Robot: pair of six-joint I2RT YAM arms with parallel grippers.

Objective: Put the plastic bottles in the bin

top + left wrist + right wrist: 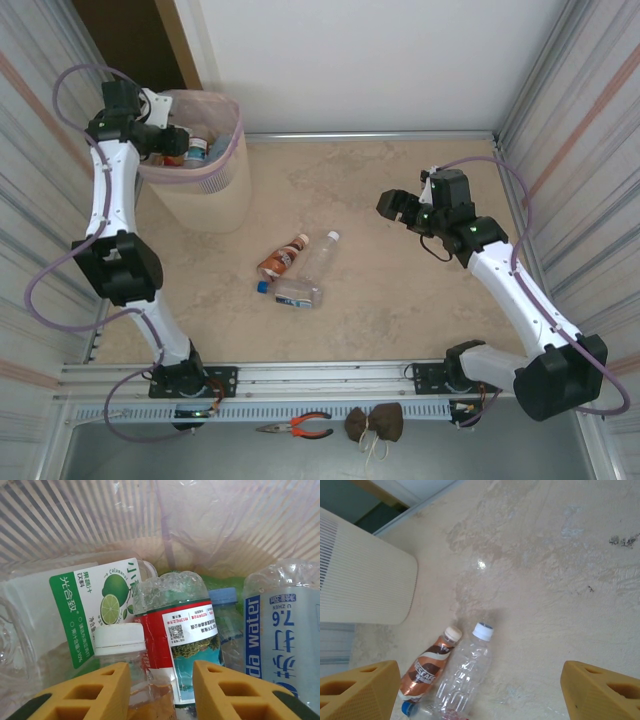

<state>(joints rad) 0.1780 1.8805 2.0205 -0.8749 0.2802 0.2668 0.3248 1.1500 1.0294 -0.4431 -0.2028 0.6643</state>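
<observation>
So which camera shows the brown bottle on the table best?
The right wrist view: the brown bottle is close, with its cream cap and swirled label clear. The top external view shows it small, beside a clear bottle.

bin: beige, ribbed | liner: pale pink | swirl-label bottle: orange-brown and cream

We find several bottles in the bin; three loose bottles lie together on the table, right of the bin and in front of it.
</observation>
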